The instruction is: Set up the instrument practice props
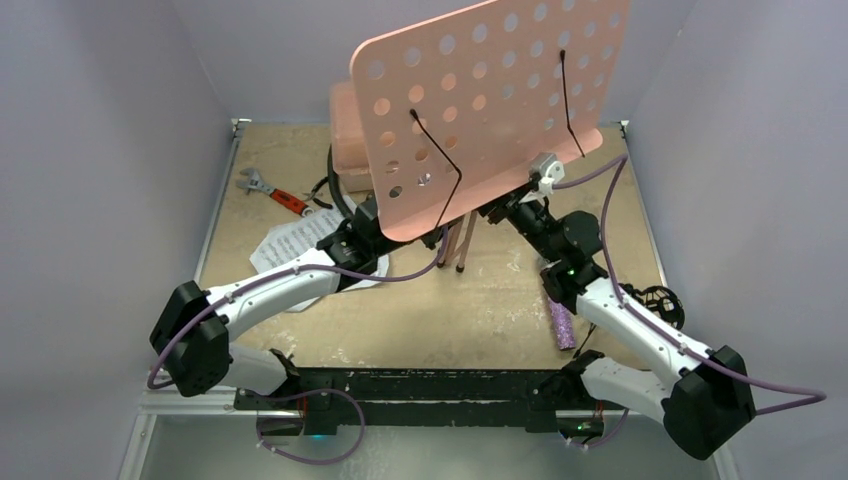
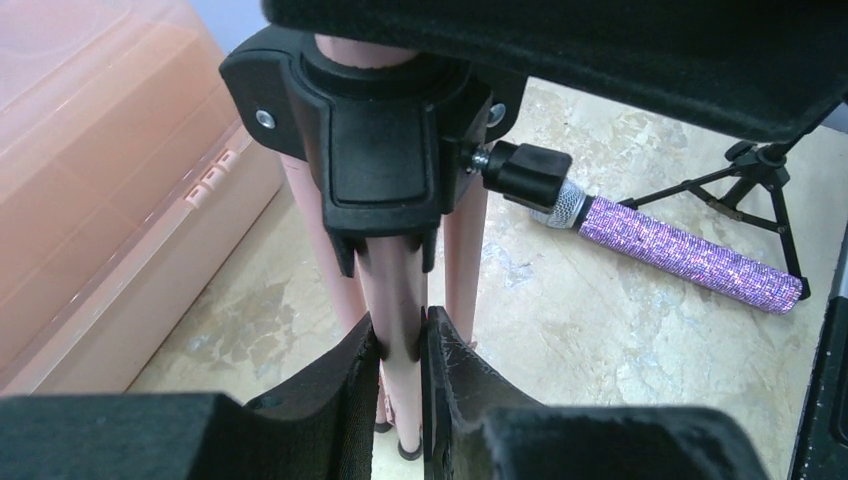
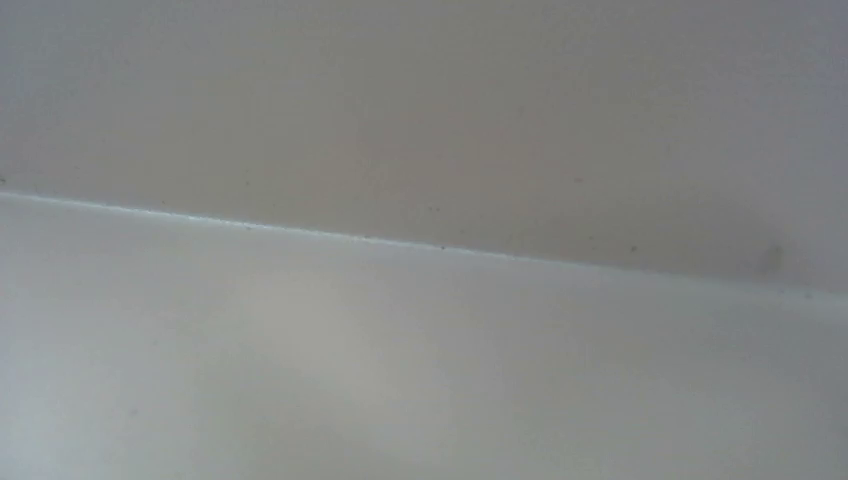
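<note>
Beneath the music stand [image 1: 490, 182], left hand [image 2: 400, 338] clamps a leg [image 2: 393, 285]; right hand [image 1: 500, 212]: grip cannot be told; sheet-music pages [image 1: 290, 240] illegible.

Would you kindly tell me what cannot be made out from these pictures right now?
Right hand: top view, fingers hidden behind the music stand; right wrist view shows only the stand's blank surface.
Sheet-music pages: top view, partly under the left arm; print too small.
Mic stand: top view, mostly behind the right arm.
Pink box: top view, mostly behind the music stand; contents unclear.
</note>
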